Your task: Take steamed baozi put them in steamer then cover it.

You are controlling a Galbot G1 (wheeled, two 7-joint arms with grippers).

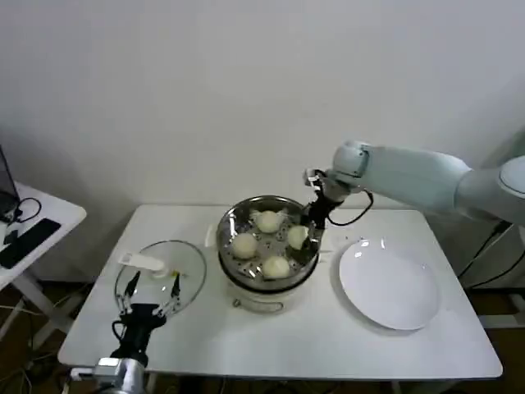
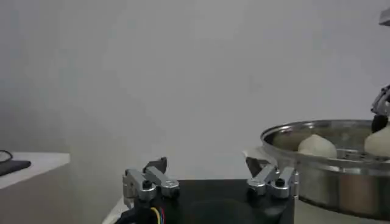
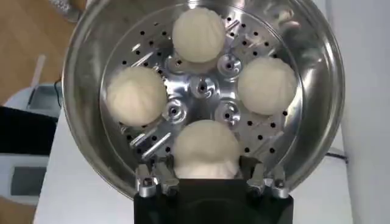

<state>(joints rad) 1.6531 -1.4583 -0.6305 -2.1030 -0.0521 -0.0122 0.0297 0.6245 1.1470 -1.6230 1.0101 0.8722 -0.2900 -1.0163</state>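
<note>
All four buns lie in the steamer (image 1: pixel 267 246), which stands at the middle of the white worktop (image 1: pixel 328 345). In the head view they are the far bun (image 1: pixel 267 220), the left bun (image 1: pixel 244 245), the near bun (image 1: pixel 276 266) and the right bun (image 1: pixel 297 236). The right end effector (image 1: pixel 312 230) reaches in over the steamer's right rim, and in its wrist view its fingers (image 3: pixel 159 178) stand spread on either side of the nearest bun (image 3: pixel 205 148); whether they touch it is hard to say. The glass lid (image 1: pixel 161 275) lies flat on the worktop left of the steamer, its white handle up. The left end effector (image 1: pixel 149 289) hovers at the lid's near edge, fingers spread. An empty white plate (image 1: pixel 389 284) sits to the right
</note>
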